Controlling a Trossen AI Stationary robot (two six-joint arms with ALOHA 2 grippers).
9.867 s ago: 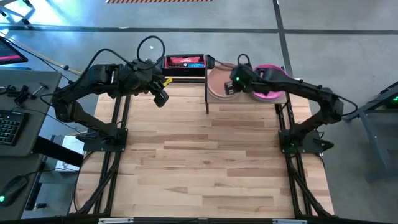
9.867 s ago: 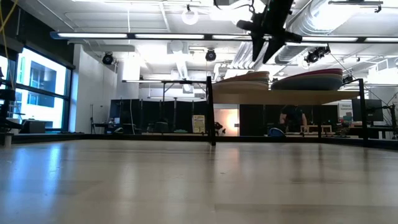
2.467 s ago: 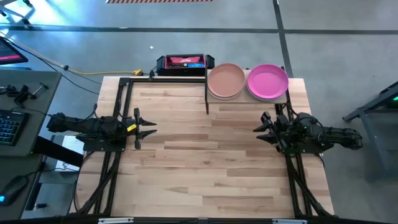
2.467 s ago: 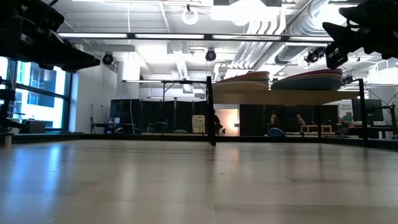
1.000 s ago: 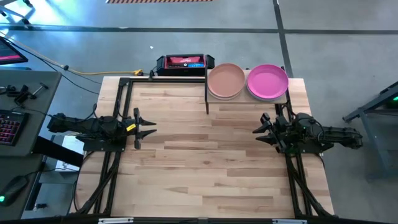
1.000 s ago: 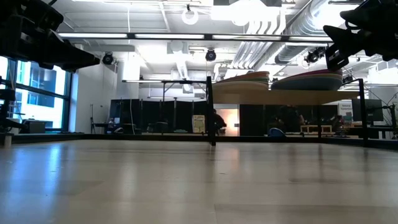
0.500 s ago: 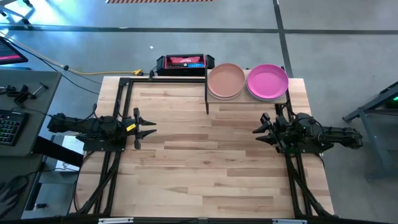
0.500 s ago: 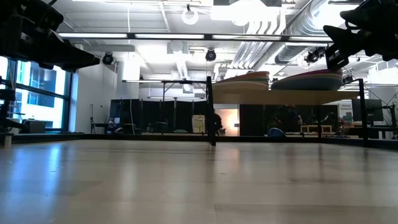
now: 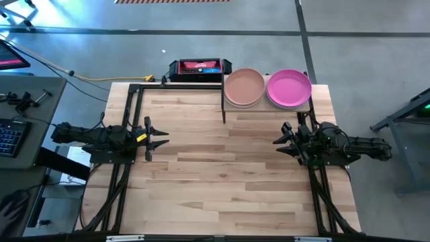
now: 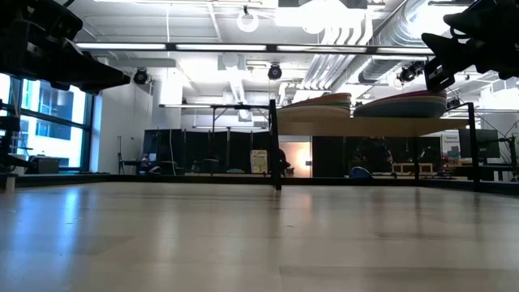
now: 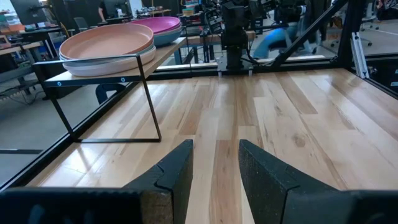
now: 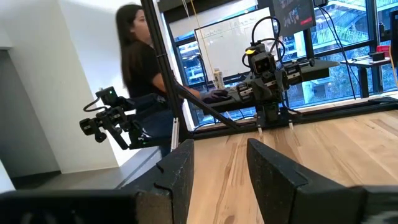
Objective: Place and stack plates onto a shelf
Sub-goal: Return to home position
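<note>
High view: on the shelf (image 9: 267,107) at the far edge of the table (image 9: 222,175), a matte terracotta plate (image 9: 244,87) and a magenta plate (image 9: 289,88) top neighbouring stacks, while my left gripper (image 9: 154,139) and right gripper (image 9: 281,138) hover well apart, fingers spread.

Bright overhead light. Ceiling strip lights (image 10: 243,46) glare in the low view, laying a pale sheen on the table (image 10: 162,235) (the left arm (image 10: 49,49) there is a dark silhouette); shadows are faint.

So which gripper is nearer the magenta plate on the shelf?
Right. The right gripper hangs over the right side of the table, close to the magenta plate. The left gripper is over the left side, across the table from it.
</note>
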